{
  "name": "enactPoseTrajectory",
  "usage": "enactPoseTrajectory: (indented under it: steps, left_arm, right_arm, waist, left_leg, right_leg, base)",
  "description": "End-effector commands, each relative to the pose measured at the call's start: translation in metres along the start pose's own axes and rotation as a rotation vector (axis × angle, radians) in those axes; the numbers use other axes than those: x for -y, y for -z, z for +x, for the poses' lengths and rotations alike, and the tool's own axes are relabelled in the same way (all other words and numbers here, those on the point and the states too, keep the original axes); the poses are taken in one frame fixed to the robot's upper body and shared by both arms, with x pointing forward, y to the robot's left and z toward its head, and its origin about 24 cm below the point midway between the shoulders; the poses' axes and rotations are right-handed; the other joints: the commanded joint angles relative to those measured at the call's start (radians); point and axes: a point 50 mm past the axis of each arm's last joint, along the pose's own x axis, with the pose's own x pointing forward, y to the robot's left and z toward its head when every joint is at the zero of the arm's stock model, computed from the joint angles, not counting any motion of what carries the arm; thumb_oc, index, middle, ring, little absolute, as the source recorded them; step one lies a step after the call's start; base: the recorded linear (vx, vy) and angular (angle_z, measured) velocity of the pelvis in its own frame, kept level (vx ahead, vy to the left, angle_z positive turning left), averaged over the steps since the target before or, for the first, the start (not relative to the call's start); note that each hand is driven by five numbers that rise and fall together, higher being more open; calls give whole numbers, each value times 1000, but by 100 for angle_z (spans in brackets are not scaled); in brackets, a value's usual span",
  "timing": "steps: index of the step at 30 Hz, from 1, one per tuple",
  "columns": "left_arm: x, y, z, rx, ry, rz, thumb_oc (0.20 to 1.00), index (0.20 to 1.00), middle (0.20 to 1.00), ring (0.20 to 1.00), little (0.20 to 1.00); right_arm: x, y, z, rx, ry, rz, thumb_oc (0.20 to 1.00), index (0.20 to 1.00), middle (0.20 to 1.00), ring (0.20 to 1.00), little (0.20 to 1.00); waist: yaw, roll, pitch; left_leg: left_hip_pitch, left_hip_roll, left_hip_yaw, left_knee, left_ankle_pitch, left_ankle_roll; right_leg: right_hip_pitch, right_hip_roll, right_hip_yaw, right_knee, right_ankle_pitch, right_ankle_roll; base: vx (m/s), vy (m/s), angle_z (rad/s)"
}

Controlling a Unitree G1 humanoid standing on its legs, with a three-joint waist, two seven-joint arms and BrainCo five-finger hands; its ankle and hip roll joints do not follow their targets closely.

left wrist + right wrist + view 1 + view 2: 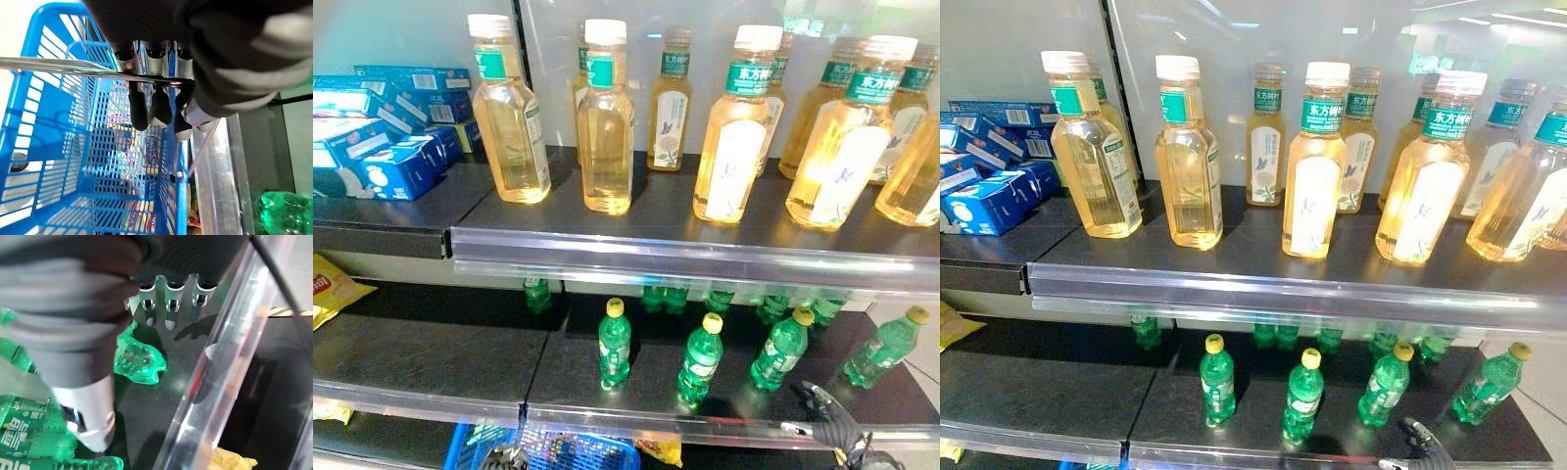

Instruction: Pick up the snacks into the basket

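Left hand: the left hand (pixel 156 105) is curled round the thin metal handle (pixel 58 64) of the blue basket (pixel 44 161), which hangs below the shelves and shows at the lower edge of the left eye view.
Right hand: the right hand (pixel 168 308) hangs over the dark middle shelf (pixel 440 352) among the green bottles (pixel 615 343), fingers straight and spread, holding nothing; one green bottle (pixel 139 360) lies just beside the fingertips.
Snack: a yellow snack bag (pixel 331 286) lies at the far left end of the middle shelf, partly cut off by the edge of the view; more yellow wrappers (pixel 658 450) show on the level below, beside the basket.
Basket contents: none; coloured packets beyond the basket show through the mesh in the left wrist view; what they are cannot be told.
Snack relative to hand: the bag is well apart from the right hand, at the opposite end of the same shelf, and above and to the left of the basket.
Handling, as a judgement: the bag looks light, soft and air-filled, with slick film and brittle contents, so a firm squeeze may crush it; a light pinch on a sealed edge or corner seems the safest hold.
Upper shelf: tall bottles of pale tea (pixel 607 127) and blue boxes (pixel 386 137) stand apart from the task.
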Motion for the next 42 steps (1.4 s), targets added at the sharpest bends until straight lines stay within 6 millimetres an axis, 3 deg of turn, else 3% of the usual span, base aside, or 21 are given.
enactPoseTrajectory:
  steps: [1,5,6,14,18,23,27,34,42]
  left_arm:
    - [-47,-72,4,326,-136,9,200,200,200,200,200]
    - [-49,-75,3,341,-139,13,200,200,200,200,200]
    - [-51,-77,1,351,-146,13,200,200,200,200,200]
    - [-50,-76,-3,357,-138,18,200,200,200,200,200]
    - [-49,-79,-2,371,-136,16,200,200,200,200,200]
    - [-49,-95,-4,444,-150,-3,200,200,200,200,200]
    - [-54,-120,-9,548,-174,-22,200,200,200,200,200]
    - [-52,-143,-17,658,-164,-56,200,200,200,200,200]
    - [-45,-143,-13,641,-130,-50,200,200,200,200,200]
  right_arm:
    - [25,-36,1,173,40,-45,1000,1000,1000,1000,1000]
    - [28,-41,0,192,45,-44,1000,1000,1000,1000,1000]
    - [33,-50,-3,236,53,-52,1000,1000,1000,1000,1000]
    - [39,-52,-12,254,52,-70,1000,1000,1000,1000,1000]
    - [34,-54,-8,262,35,-67,1000,1000,1000,1000,1000]
    - [16,-72,-2,336,-34,-58,1000,1000,1000,1000,1000]
    - [-2,-93,6,409,-102,-59,1000,1000,1000,1000,1000]
    - [-10,-110,15,460,-137,-84,1000,1000,1000,1000,1000]
    - [-11,-113,24,446,-102,-73,1000,1000,1000,1000,1000]
  waist:
    - [-36,-23,-25]
    - [-38,-22,-25]
    - [-41,-22,-23]
    - [-48,-22,-19]
    - [-46,-21,-15]
    - [-40,-20,5]
    - [-32,-15,47]
    - [-18,-7,106]
    - [-4,3,111]
  left_leg:
    - [-73,58,-13,2,37,-37]
    - [-75,58,-12,1,37,-37]
    - [-76,58,-10,1,37,-37]
    - [-71,56,-8,0,34,-35]
    - [-69,57,-6,0,33,-35]
    - [-78,56,-12,1,38,-36]
    - [-104,59,-24,8,49,-37]
    - [-189,66,-59,68,57,-35]
    - [-229,67,-82,63,80,-37]
  right_leg:
    - [85,-113,-10,23,-102,136]
    - [83,-113,-9,23,-103,135]
    - [82,-113,-6,23,-103,135]
    - [85,-113,-3,23,-108,135]
    - [88,-114,-4,22,-108,134]
    - [80,-114,-1,28,-110,132]
    - [47,-114,4,59,-117,124]
    - [-30,-112,8,121,-127,111]
    - [-63,-105,-8,140,-134,104]
  base:
    - [19,-3,-10]
    - [4,-1,-2]
    - [0,0,0]
    - [0,0,0]
    - [0,0,0]
    - [-9,-2,0]
    - [-72,-16,1]
    - [-74,-29,0]
    - [-26,-17,7]
